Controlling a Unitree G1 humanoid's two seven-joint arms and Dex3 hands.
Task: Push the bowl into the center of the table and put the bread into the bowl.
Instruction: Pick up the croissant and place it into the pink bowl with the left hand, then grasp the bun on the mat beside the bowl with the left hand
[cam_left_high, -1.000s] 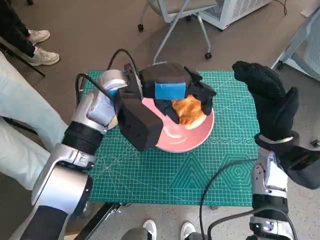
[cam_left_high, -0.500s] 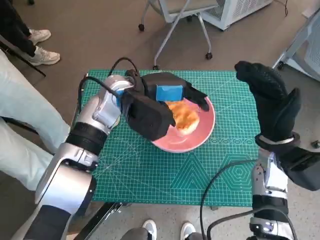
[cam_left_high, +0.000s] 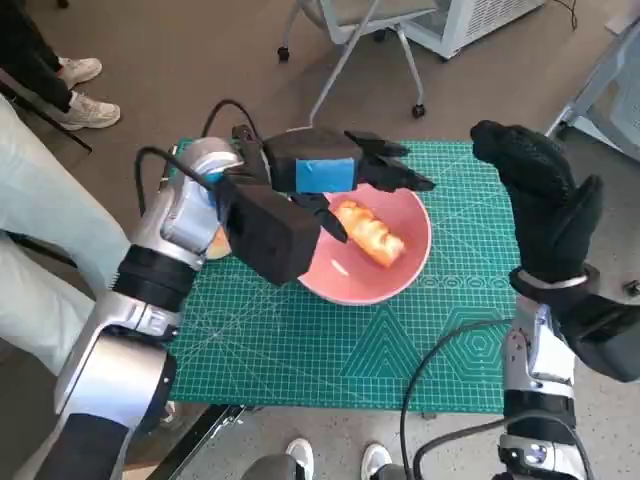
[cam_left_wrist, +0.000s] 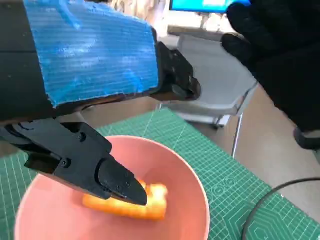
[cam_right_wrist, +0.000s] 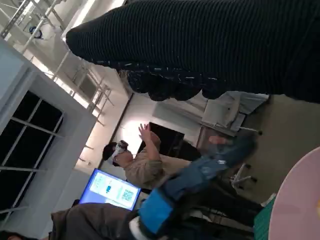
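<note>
Lying loose in the pink bowl (cam_left_high: 368, 252), the bread (cam_left_high: 370, 232) is no longer under the left hand (cam_left_high: 335, 180), which has lifted off it since a second ago and now hovers over the bowl's far rim with fingers spread and empty. The bowl sits near the middle of the green mat (cam_left_high: 420, 350), so the task looks essentially done. The right hand (cam_left_high: 535, 190) is raised beside the bowl, open, touching nothing.

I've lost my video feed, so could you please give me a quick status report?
Left hand open above the round pink bowl. Right hand raised, holding nothing. Golden bread roll lying in the bowl, mid green cutting mat. Nothing in the way.
</note>
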